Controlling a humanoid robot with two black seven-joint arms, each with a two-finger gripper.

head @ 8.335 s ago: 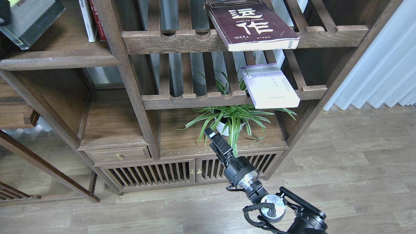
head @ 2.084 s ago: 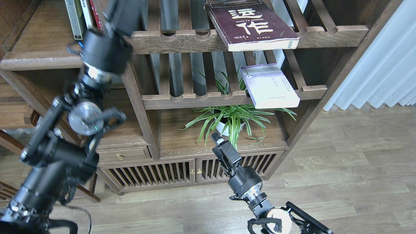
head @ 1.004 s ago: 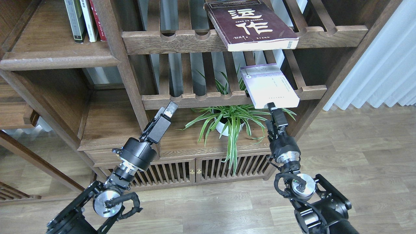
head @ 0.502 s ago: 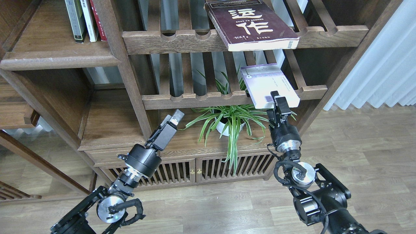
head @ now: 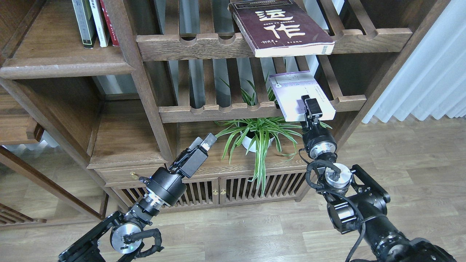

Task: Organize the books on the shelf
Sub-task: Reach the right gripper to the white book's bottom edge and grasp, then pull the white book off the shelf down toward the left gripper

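The pale lavender-white book lies flat on the lower slatted rack, its near end sticking out past the rail. My right gripper reaches over that near end, on or just above the cover; its fingers cannot be told apart. The thick maroon book lies on the upper slatted rack and overhangs its rail. The black-grey book stands upright on the solid dark-brown shelf at the top left. My left gripper hangs empty, low in front of the cabinet, with its fingers seen side-on.
A white book and a red book stand beside the black-grey one. A spider plant in a white pot sits under the lower rack. A cabinet with slatted doors is below. A white curtain hangs on the right.
My right gripper has moved forward from short of the lavender book's near edge to over its cover. My left arm has come down from the top-left shelf and drifted right, empty.
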